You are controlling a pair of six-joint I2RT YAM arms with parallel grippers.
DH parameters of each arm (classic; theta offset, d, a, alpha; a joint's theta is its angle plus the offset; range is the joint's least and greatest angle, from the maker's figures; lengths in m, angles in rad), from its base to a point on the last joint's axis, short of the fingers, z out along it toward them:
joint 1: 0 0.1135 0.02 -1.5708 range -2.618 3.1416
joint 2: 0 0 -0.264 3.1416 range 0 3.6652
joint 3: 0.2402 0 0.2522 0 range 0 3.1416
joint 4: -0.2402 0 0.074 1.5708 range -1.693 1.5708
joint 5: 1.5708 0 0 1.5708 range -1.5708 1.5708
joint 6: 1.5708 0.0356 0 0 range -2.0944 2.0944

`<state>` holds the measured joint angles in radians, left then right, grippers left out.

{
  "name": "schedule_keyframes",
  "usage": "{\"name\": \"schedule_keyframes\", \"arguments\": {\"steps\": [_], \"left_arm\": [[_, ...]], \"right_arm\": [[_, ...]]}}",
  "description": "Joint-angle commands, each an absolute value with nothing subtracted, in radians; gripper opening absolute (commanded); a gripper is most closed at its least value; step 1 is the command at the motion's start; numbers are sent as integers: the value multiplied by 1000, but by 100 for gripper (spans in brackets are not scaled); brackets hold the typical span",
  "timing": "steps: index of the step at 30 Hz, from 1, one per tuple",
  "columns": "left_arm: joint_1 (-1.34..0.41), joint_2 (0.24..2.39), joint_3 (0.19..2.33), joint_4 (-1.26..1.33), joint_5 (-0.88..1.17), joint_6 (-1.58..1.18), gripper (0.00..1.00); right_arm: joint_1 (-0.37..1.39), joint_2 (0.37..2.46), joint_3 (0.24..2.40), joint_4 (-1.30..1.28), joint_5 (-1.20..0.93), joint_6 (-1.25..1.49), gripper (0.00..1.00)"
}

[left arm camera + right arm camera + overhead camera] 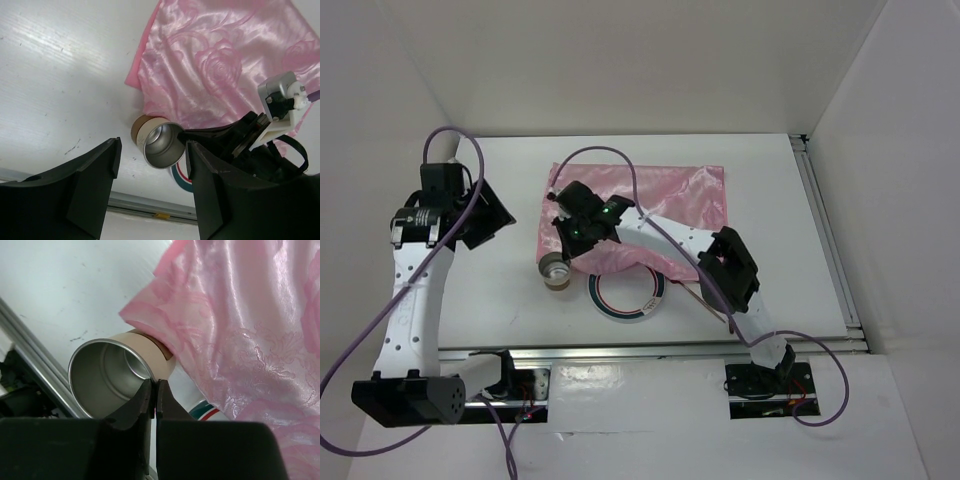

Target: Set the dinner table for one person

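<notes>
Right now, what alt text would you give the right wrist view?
The right gripper is pinched shut on the rim of a tan, steel-lined cup, with the white dinner table behind it. A shiny pink placemat fills the right side.

A shiny pink placemat [670,195], woven with roses and rumpled, lies at the middle of the bench [510,300], reaching towards its far edge. At the cloth's near left corner is a cup [557,270], tan outside with a brown band and bare metal inside. The corner of the cloth touches the cup's side. Just right of the cup, towards the near edge, a white plate [627,297] with red and green rings lies partly under the cloth's hem.
</notes>
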<state>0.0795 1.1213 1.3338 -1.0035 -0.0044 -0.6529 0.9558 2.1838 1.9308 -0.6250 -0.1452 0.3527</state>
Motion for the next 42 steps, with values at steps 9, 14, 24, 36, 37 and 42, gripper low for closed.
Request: {"name": "schedule_keyframes", "arguments": {"steps": [9,14,24,36,37,42], "left_arm": [[87,1255,1404,-872,193,-615,55],[0,1298,1382,-859,204,-586,56],[-185,1319,1230,-859,195,-594,60],[-296,1256,1037,-861,195,-643,78],[-305,1256,1028,-861,204,-643,78],[-363,1266,970,-807,225,-686,79]], "right_arm": [[666,1904,1942,-701,-94,333,0],[430,1894,1898,-701,-45,333,0],[178,2205,2190,-750,21,342,0],[104,2298,2189,-756,48,364,0],[104,2286,2169,-743,48,364,0],[95,2263,2099,-715,37,373,0]]}}
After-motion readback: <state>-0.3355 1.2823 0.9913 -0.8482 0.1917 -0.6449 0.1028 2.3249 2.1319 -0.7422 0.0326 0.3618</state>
